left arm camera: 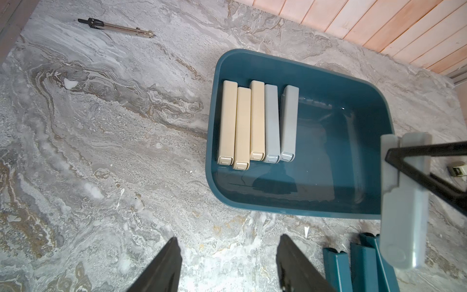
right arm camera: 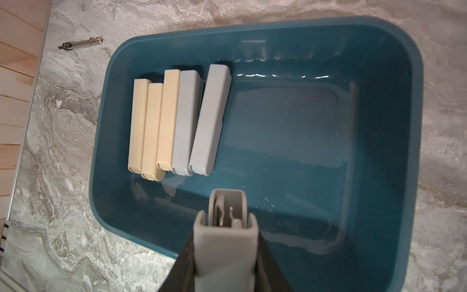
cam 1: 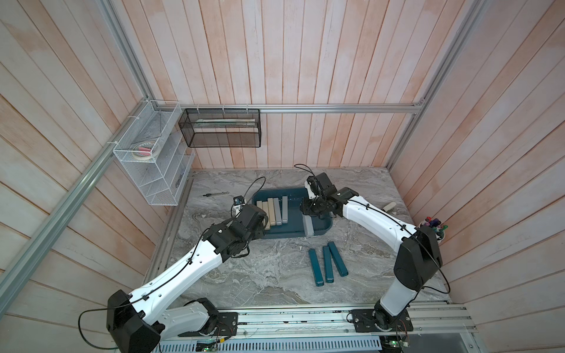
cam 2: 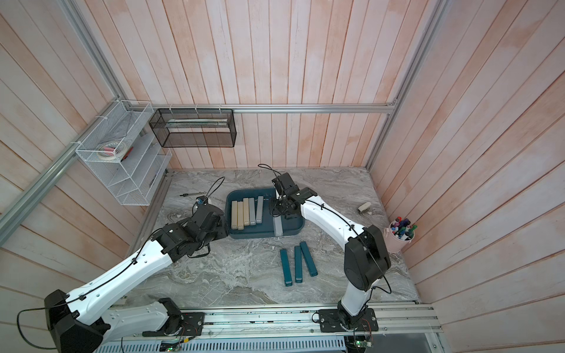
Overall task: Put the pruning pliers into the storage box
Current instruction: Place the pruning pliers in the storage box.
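The storage box [cam 1: 275, 192] [cam 2: 244, 193] is a teal tub in the middle of the marble table. Three beige pruning pliers [cam 1: 266, 214] and two light grey ones [cam 1: 280, 211] lie side by side in its left half. My right gripper [right arm camera: 226, 242] is shut on a third grey bar [right arm camera: 226, 252] [cam 1: 309, 225] above the box's right part, with the bar's near end reaching over the front rim. Three dark teal bars [cam 1: 327, 262] lie on the table in front of the box. My left gripper [left arm camera: 228, 237] hangs open over bare table by the box's left front corner.
A thin silver pen-like tool [cam 1: 215, 194] lies left of the box. A white wire rack [cam 1: 153, 156] and a black mesh basket [cam 1: 221, 128] hang on the walls. A pink cup of markers [cam 2: 400, 235] and a small beige object [cam 1: 389, 207] sit at the right.
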`<state>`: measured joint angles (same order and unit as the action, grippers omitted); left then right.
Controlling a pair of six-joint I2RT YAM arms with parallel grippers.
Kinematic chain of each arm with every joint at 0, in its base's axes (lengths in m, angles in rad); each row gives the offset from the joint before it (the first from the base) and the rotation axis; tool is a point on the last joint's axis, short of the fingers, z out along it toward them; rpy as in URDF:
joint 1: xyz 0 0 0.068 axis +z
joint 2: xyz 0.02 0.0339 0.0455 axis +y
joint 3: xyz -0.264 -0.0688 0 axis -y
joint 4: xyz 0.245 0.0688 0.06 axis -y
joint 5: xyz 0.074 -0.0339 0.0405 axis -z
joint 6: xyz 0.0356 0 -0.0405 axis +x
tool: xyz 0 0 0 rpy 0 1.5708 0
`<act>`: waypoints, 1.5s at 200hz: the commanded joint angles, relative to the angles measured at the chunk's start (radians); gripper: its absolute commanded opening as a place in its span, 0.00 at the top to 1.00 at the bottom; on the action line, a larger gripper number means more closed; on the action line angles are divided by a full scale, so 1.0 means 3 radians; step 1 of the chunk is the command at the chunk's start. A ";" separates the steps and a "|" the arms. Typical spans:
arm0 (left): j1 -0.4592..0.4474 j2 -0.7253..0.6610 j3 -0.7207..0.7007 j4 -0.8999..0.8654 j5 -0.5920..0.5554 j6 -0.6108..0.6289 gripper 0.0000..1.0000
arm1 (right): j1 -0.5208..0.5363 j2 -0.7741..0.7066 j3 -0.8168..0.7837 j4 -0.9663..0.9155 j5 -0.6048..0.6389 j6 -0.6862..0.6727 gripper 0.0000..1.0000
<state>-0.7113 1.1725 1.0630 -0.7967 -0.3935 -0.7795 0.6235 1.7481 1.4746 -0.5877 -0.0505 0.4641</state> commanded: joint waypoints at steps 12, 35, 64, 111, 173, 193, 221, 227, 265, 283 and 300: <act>0.0031 -0.0058 -0.0053 -0.0058 -0.0008 -0.0037 0.36 | -0.0161 0.0344 0.0257 0.0125 -0.0104 -0.0188 0.77; 0.0034 -0.0063 -0.0081 -0.0065 0.0000 -0.0060 0.36 | -0.0245 0.0614 0.0472 0.0164 -0.0084 -0.0211 0.77; 0.0055 -0.0053 -0.0101 -0.0050 0.0018 -0.0062 0.36 | -0.0263 0.0982 0.0793 0.0149 -0.0077 -0.0238 0.77; 0.0100 -0.0043 -0.0142 -0.0031 0.0053 -0.0056 0.36 | -0.0263 0.1501 0.1273 0.0089 -0.0123 -0.0215 0.77; 0.0215 0.0024 -0.0198 0.0073 0.0152 0.0021 0.36 | -0.0264 0.1960 0.1718 0.0049 -0.0230 -0.0062 0.77; 0.0246 0.0052 -0.0216 0.0113 0.0184 0.0049 0.36 | -0.0258 0.2044 0.1792 0.0054 -0.0250 -0.0021 0.77; 0.0289 0.0108 -0.0241 0.0146 0.0245 0.0073 0.36 | -0.0250 0.2150 0.1854 0.0074 -0.0302 0.0033 0.77; 0.0298 0.0107 -0.0245 0.0157 0.0253 0.0073 0.36 | -0.0244 0.2175 0.1868 0.0067 -0.0316 0.0042 0.77; 0.0310 0.0080 -0.0323 0.0214 0.0299 0.0047 0.36 | -0.0209 0.2198 0.1910 0.0087 -0.0327 0.0059 0.76; 0.0309 0.0078 -0.0348 0.0225 0.0312 0.0033 0.36 | -0.0188 0.2210 0.1949 0.0069 -0.0299 0.0063 0.73; 0.0306 0.0072 -0.0354 0.0227 0.0320 0.0023 0.36 | -0.0187 0.2231 0.2001 0.0019 -0.0269 0.0065 0.70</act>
<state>-0.6228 1.2007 0.9695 -0.7456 -0.3103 -0.7742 0.5587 2.3875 2.0270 -0.5579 -0.1329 0.4709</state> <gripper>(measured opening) 0.642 0.295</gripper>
